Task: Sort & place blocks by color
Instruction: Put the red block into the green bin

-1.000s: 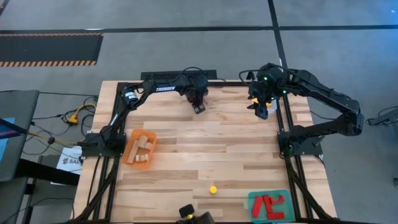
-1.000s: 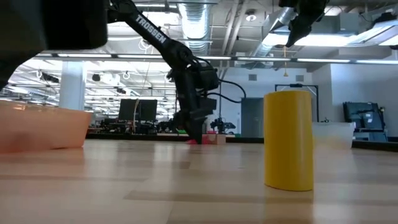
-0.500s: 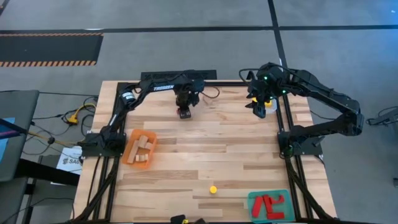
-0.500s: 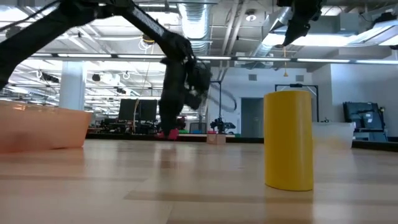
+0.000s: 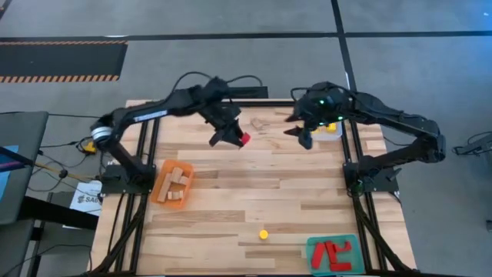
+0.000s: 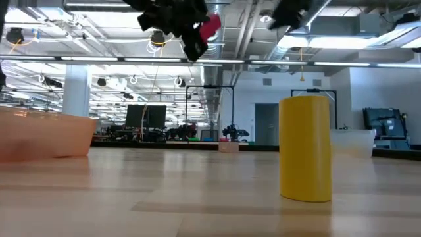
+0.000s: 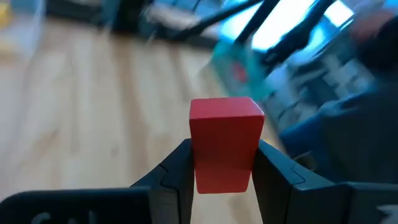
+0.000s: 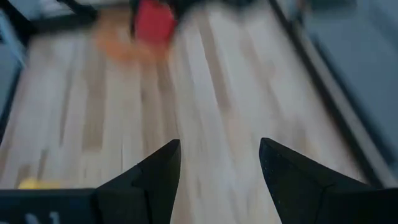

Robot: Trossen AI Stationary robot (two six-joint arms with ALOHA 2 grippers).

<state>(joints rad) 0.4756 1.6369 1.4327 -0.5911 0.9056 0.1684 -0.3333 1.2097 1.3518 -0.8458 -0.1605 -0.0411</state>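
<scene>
Pinching one red block (image 7: pixel 224 144), the left gripper (image 5: pixel 233 137) hangs above the table; right gripper (image 8: pixel 219 171) jaws spread.

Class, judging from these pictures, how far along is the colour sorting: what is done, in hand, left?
Done: wood blocks lie in the orange tray; red blocks in the green tray. In hand: the left gripper holds a red block aloft. Left: a yellow cylinder and a wood piece on the table; the right gripper is open.
</scene>
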